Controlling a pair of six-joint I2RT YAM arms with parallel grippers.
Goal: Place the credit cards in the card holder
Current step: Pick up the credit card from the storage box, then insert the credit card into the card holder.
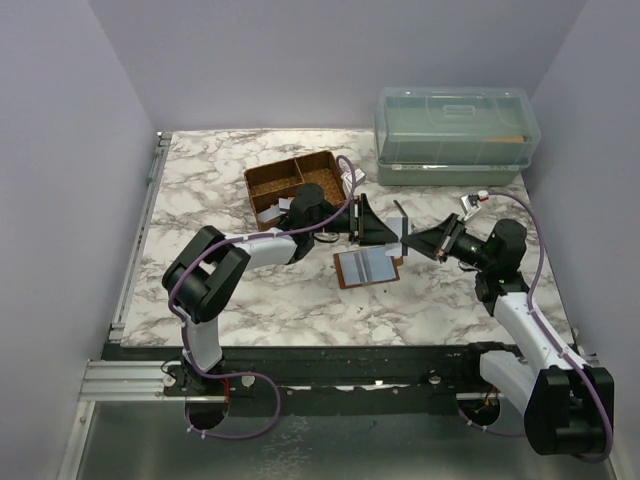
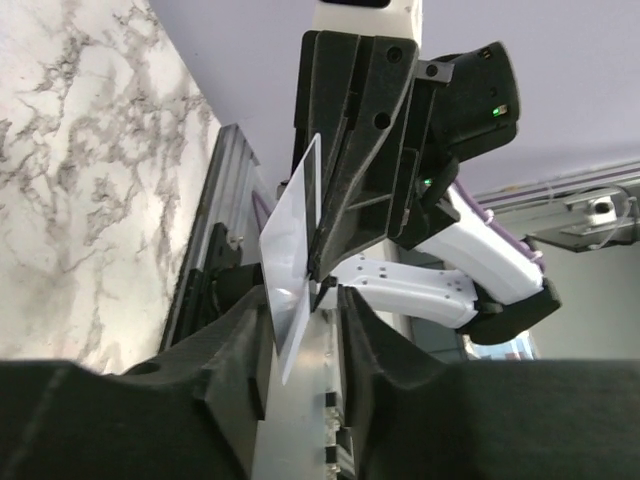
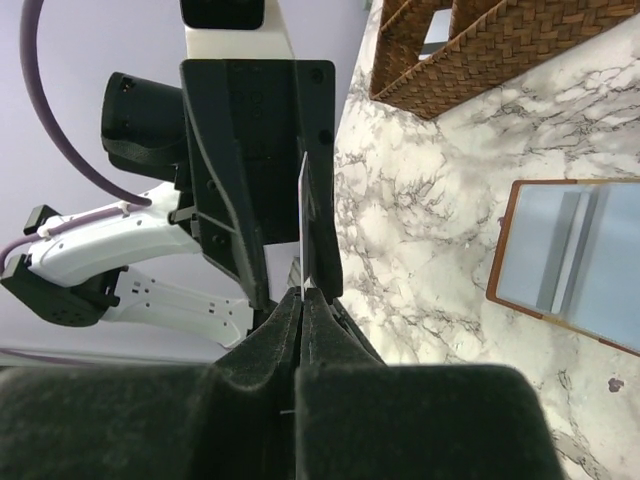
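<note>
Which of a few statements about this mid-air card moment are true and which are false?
1. The right gripper is shut on a card. True.
2. The card holder lies closed inside the basket. False: it lies open on the table, apart from the basket.
3. The left gripper has its jaws apart, one on each side of the card. True.
4. The clear lidded box sits at the near left corner. False: it stands at the far right.

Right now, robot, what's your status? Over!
Left claw open around the credit card. Right claw shut on it. Card holder lies open on table. Nothing blocking.
</note>
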